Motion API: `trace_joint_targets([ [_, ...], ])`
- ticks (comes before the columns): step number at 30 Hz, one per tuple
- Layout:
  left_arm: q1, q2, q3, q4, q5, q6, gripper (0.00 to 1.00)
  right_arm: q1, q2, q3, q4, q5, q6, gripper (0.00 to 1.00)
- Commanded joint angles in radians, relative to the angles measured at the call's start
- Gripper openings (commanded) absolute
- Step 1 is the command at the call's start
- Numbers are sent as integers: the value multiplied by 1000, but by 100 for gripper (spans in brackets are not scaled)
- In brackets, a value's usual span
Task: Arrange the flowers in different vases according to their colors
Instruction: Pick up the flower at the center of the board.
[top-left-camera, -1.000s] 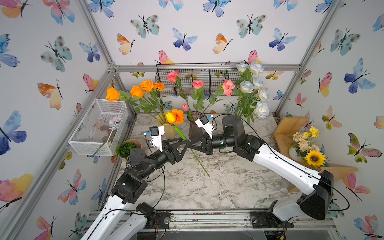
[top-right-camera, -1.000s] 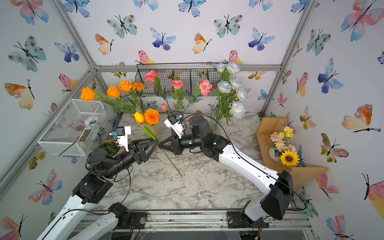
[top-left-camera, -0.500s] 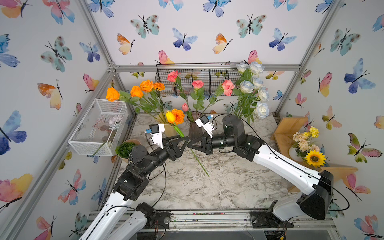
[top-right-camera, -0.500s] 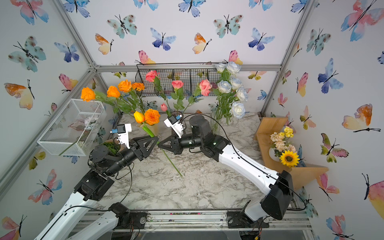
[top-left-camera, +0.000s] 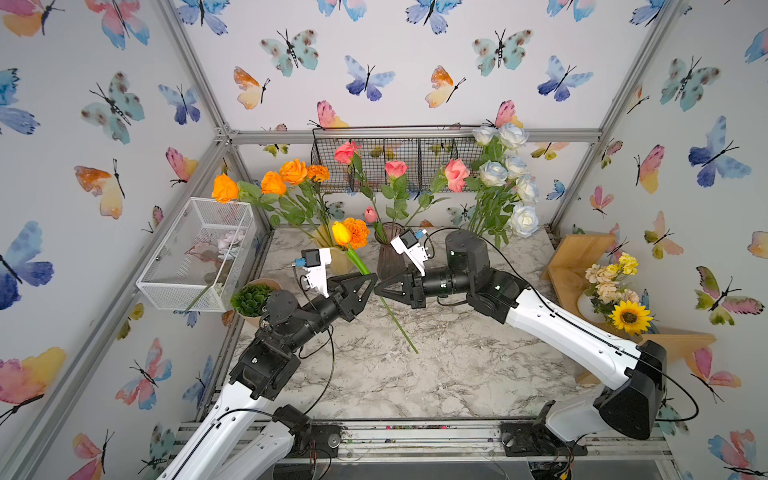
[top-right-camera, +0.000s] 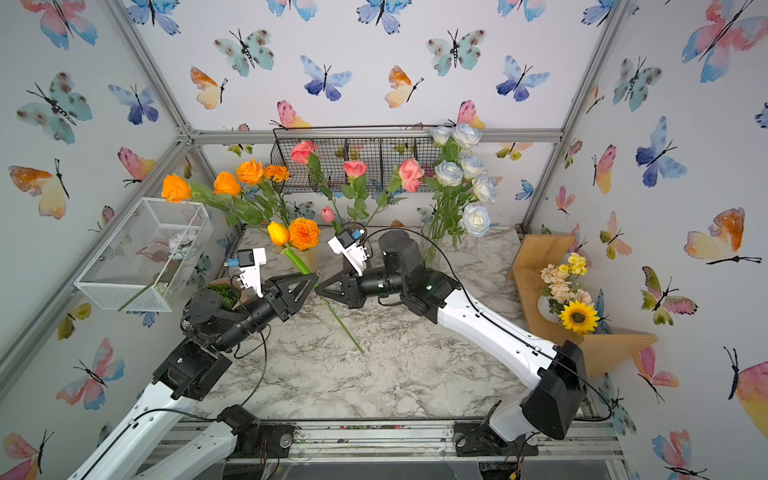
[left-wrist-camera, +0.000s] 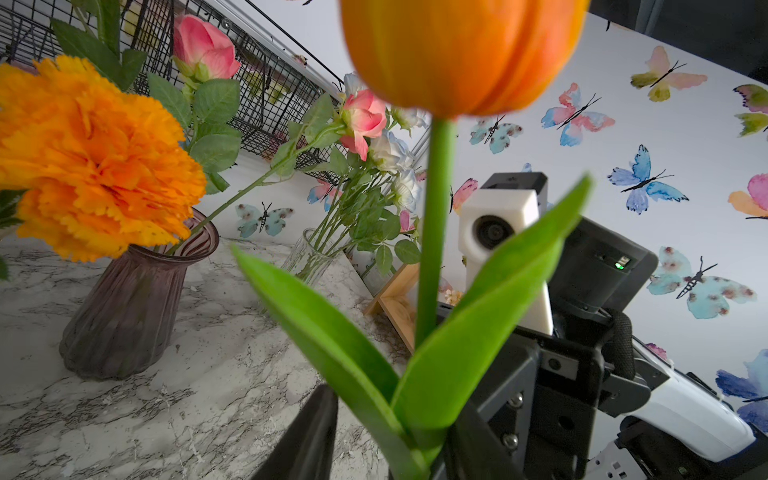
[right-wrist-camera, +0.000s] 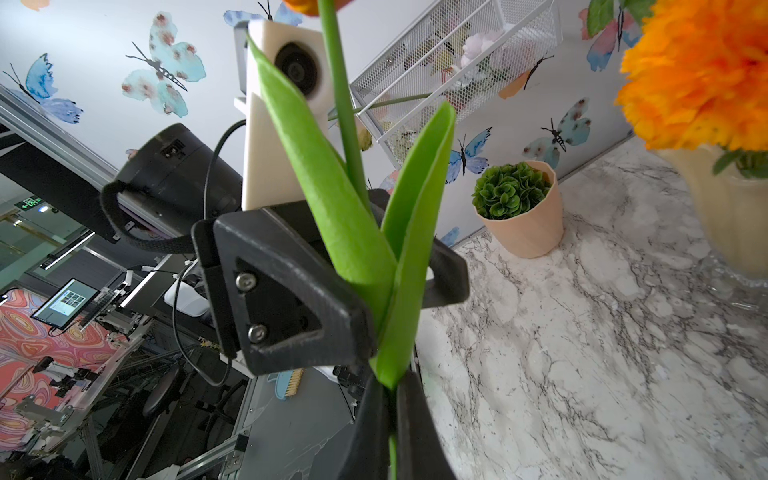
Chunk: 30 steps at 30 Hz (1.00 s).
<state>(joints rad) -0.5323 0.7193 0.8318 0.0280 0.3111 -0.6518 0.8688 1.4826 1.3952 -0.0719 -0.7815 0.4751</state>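
Gripping the bare lower stem of an orange tulip (top-left-camera: 341, 233), the right claw (top-left-camera: 377, 289) is clenching tight at the centre of both top views. Nearest the viewer, low of centre, the stem's cut end is pointing down at the marble table (top-left-camera: 415, 386); whether it is touching cannot be told. From there the tulip is leaning up and left, its bloom sitting just beside a marigold (top-left-camera: 358, 232).

The left claw (top-left-camera: 373, 279), tip to tip with the right one, is bracketing the tulip's two leaves just above that grip. Its jaws are standing apart, and no firm pinch is showing.

Farther back, a cream vase (right-wrist-camera: 735, 216) is holding orange flowers, a purple vase (left-wrist-camera: 124, 299) pink ones, and a clear vase (left-wrist-camera: 309, 257) white-blue ones.

The risk, as I judge it, is in the handover. Soft leaves are giving the left claw a poor hold, so a release by the right claw could let the tulip slip, twist or drop. The long stem could also knock the cream vase or snag the marigold.
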Motion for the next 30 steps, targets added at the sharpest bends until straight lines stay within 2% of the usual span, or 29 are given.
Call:
trace_joint_targets([
  [1,-3,-4,-2,31,11,-2,43,-5,-30,-10,37,-22,4,2],
  [4,-3,-6,-5,32,13,-6,37,-5,-30,-13,41,-22,8,2],
  [10,-3,-9,-4,26,1,-6,18,-5,-31,-13,41,-11,7,4],
  [11,-3,-10,-2,21,-5,-3,16,-5,-33,-15,37,-5,4,10],
  [17,-3,-8,57,-71,-81,69,8,-5,-50,-15,10,47,-22,71],
  [21,-2,16,140,-181,-185,160,6,-5,-85,-13,-40,148,-60,96],
  [22,-1,26,169,-213,-212,188,6,-5,-96,-13,-52,174,-67,99],
  [27,8,96,348,-359,-392,347,6,-6,-164,-38,-88,312,-106,99],
  [30,48,146,448,-399,-477,432,6,-7,-193,-54,-95,358,-120,99],
])
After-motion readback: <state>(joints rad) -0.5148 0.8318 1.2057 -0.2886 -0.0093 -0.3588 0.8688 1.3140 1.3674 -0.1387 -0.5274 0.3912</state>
